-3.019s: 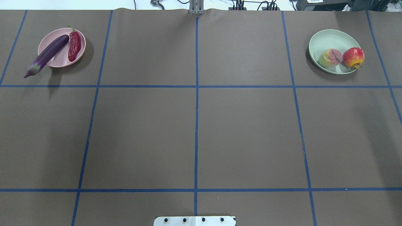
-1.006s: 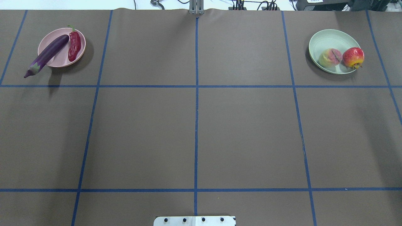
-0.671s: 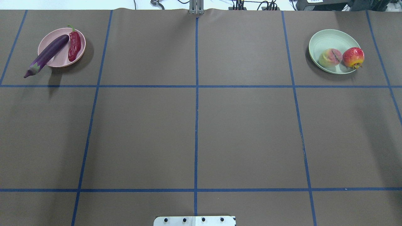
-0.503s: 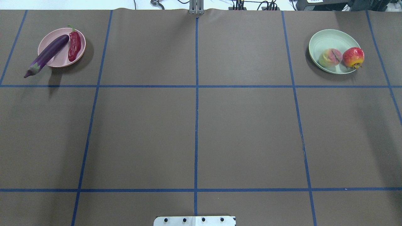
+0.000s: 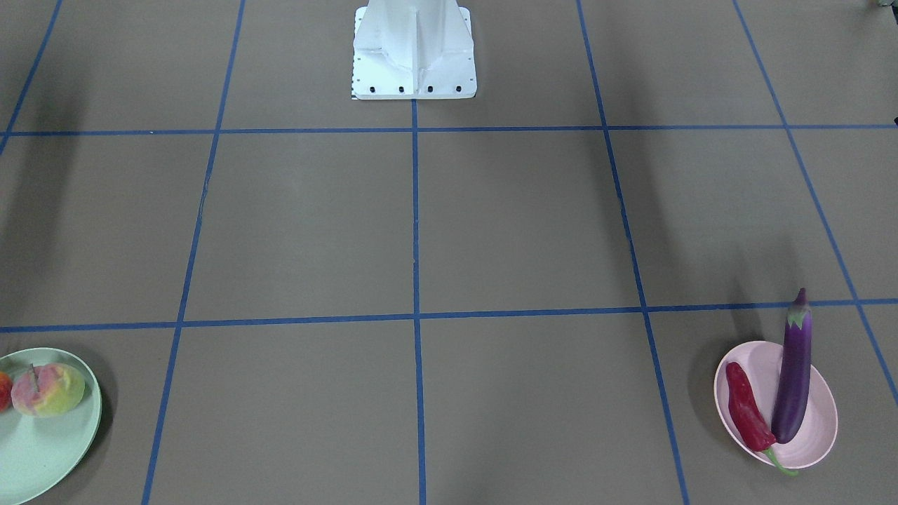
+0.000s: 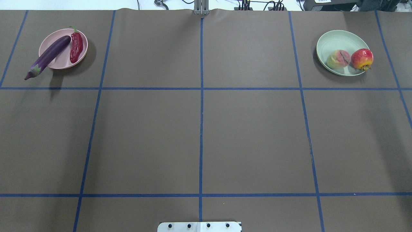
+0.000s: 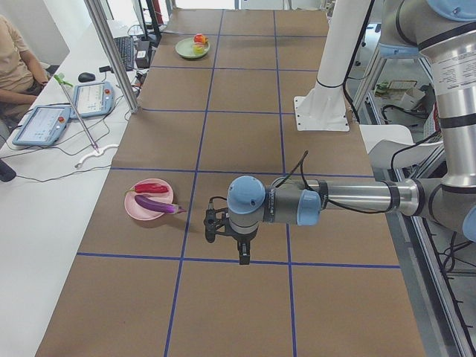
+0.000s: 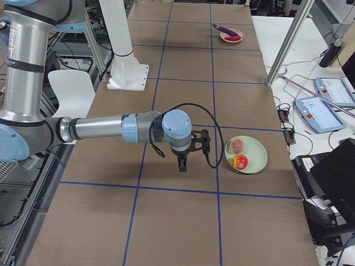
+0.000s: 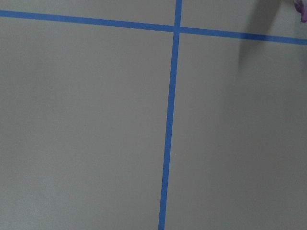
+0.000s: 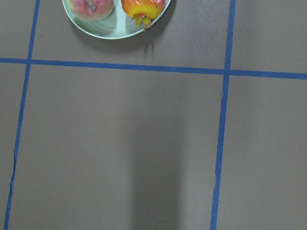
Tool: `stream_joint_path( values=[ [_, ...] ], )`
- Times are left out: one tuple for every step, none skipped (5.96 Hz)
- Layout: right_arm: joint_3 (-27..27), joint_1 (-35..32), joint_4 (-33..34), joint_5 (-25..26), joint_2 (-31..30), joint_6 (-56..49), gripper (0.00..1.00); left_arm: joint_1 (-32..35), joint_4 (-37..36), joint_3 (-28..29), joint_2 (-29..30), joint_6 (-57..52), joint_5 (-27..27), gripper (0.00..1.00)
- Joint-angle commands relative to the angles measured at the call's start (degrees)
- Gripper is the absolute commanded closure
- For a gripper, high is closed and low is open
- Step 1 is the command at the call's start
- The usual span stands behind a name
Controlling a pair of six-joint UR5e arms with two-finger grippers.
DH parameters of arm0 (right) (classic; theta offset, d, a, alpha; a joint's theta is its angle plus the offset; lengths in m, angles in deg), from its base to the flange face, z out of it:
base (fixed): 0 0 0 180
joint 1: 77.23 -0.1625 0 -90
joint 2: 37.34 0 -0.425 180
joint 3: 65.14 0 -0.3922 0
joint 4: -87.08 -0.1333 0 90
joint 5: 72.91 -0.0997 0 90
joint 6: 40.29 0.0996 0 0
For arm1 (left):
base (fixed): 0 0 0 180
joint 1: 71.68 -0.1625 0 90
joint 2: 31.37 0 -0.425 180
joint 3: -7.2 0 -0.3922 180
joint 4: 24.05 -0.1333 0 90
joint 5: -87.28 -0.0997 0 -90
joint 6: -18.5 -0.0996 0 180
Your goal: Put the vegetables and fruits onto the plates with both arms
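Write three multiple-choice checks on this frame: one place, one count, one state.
1. Where is the eggplant?
A. wholly inside the pink plate
B. across it, cap end past the rim
C. upright beside it

2. How many fruits lie on the green plate?
A. one
B. two
C. three

3. Which produce is not yet on a plate?
A. chili
B. peach
C. none

Answers:
1. B: the overhead view shows its body on the plate and its cap overhanging the rim.
2. B: the peach and the red fruit sit side by side on it.
3. C: the chili lies beside the eggplant on the pink plate, and both fruits are on the green one.
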Motion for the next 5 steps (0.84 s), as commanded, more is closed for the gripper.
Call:
stream_joint_path(
  values=[
    [0.2, -0.1, 0.0, -5.2, 0.0, 0.2, 0.00, 0.0, 0.0, 0.1, -0.1, 0.0, 0.0, 0.00],
    [0.2, 0.0, 0.1, -5.1, 0.0, 0.1, 0.00, 0.0, 0.0, 0.0, -0.4, 0.0, 0.0, 0.00],
    [0.2, 0.0, 0.2, -4.8, 0.0, 0.1, 0.00, 0.0, 0.0, 0.0, -0.4, 0.0, 0.0, 0.00],
    [0.2, 0.0, 0.2, -4.5, 0.0, 0.1, 0.00, 0.0, 0.0, 0.0, -0.4, 0.0, 0.0, 0.00],
    [0.2, 0.0, 0.2, -4.3, 0.0, 0.1, 0.00, 0.0, 0.0, 0.0, -0.4, 0.0, 0.0, 0.00]
  ],
)
